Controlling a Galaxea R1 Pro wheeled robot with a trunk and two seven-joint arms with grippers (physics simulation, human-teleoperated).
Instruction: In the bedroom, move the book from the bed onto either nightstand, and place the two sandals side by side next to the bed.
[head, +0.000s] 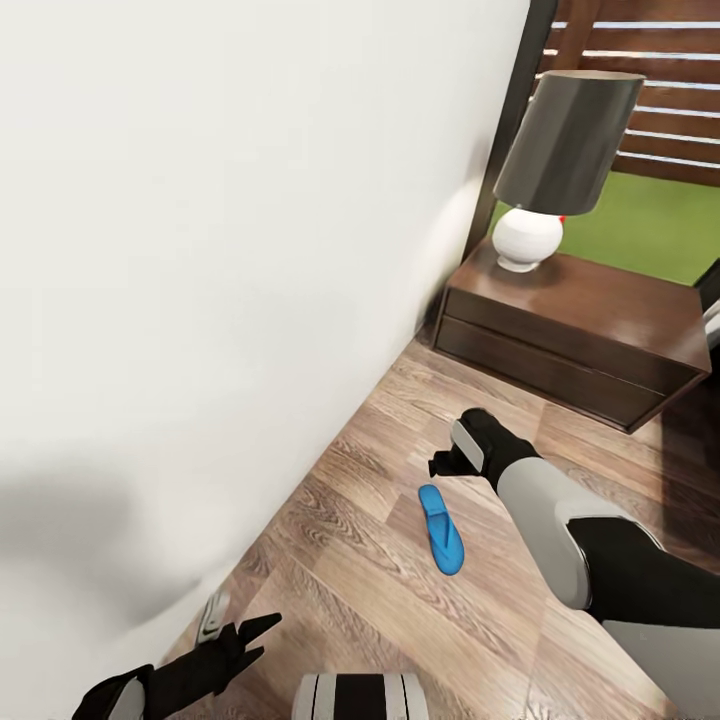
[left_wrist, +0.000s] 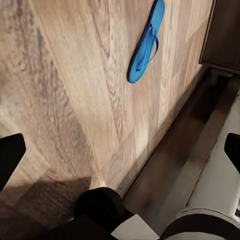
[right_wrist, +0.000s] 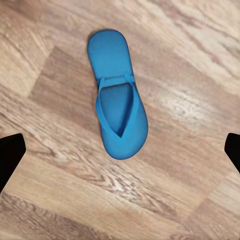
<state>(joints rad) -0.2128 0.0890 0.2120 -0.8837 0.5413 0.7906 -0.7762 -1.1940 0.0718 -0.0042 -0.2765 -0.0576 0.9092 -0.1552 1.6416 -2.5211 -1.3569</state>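
Observation:
One bright blue sandal (head: 440, 528) lies flat on the wooden floor, strap up, a short way from the white wall, which takes up the left of the head view. My right gripper (head: 445, 462) hovers open just above the sandal (right_wrist: 117, 107), which lies between its widely spread fingertips (right_wrist: 11, 157). My left gripper (head: 245, 640) is open low beside the wall, and its view looks along the floor to the sandal (left_wrist: 146, 42). The nightstand (head: 590, 325) with its black-shaded lamp (head: 560, 150) stands beyond the sandal. The book is out of view.
The foot of the white wall runs along the floor beside my left arm. A small grey part of my left gripper shows by the wall. A slatted wooden screen (head: 650, 80) and green ground are behind the nightstand. Open floor (head: 400, 620) lies around the sandal.

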